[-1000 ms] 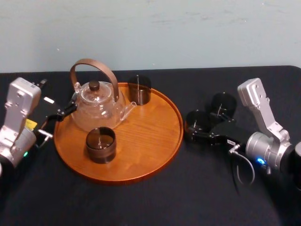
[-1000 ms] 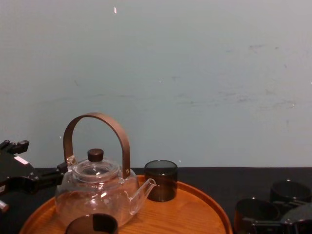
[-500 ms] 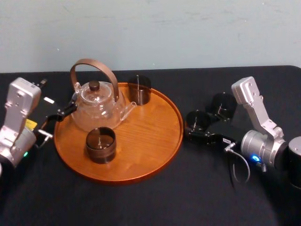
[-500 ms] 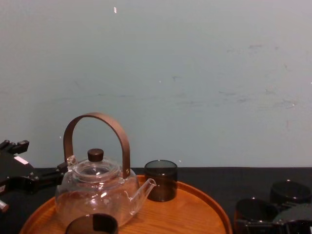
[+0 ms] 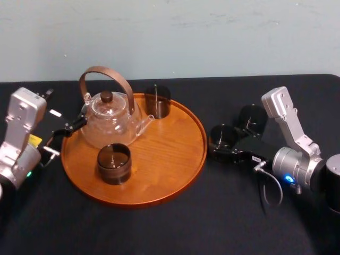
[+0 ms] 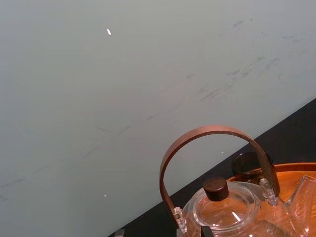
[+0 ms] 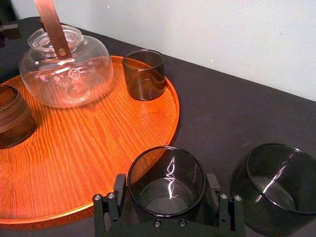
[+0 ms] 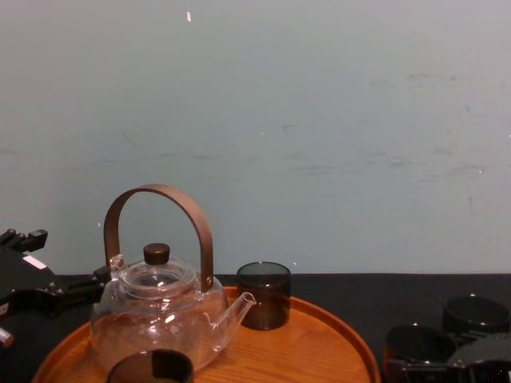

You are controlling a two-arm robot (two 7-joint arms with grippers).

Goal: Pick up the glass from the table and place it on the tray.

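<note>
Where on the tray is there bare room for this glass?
Bare wood fills the tray's right half, between the back glass, the front glass and the right rim, nearest the right claw around the table glass. Left half is crowded: teapot, left claw beside it.

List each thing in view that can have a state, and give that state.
teapot: upright, lid on, on tray
rear tray glass: upright, empty
front tray glass: upright
nearer table glass: upright, empty, inside right gripper
farther table glass: upright, empty
left gripper: parked beside tray
</note>
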